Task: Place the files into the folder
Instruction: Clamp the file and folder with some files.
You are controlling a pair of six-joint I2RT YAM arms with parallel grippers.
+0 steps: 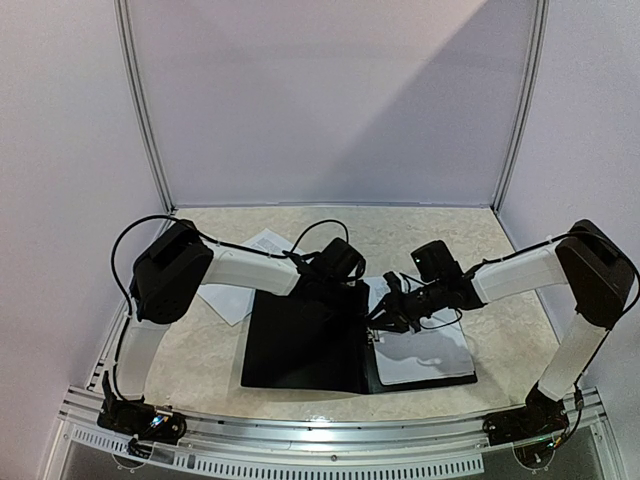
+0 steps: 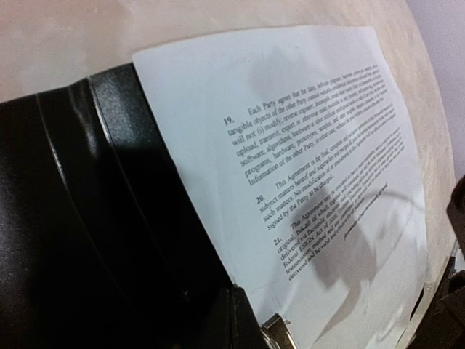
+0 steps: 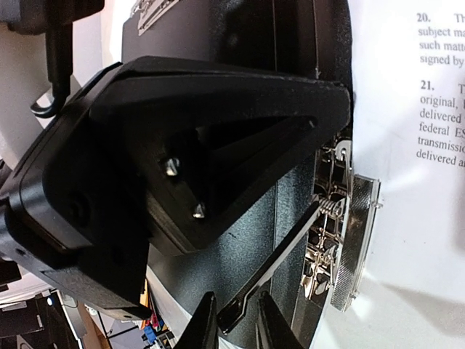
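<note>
The folder (image 1: pixel 300 340) lies open and flat on the table (image 1: pixel 420 235), so its inner clip (image 3: pixel 341 240) faces up where both arms can reach it. A printed sheet of the files (image 1: pixel 425 355) already rests on the half under and just past the right pincer (image 1: pixel 392 315), with its edge run up to the clip. That looks deliberate: the paper has to sit under the metal before it is clamped. The right pincer is low over the spine, its fingers (image 3: pixel 203 323) drawn in close on either side of the clip's thin black lever (image 3: pixel 276 262). Whether they truly pinch it I cannot tell. The aim seems to be working the lever to open or lock the clip. The left pincer (image 1: pixel 345 275) is clenched, with nothing seen in it, and sits at the spine just beside the clip, probably pressing the cover so the folder does not slide or lift. More white sheets (image 1: pixel 268 242) lie loose on the table behind the left arm, outside the folder, so the filing looks only partly done.
</note>
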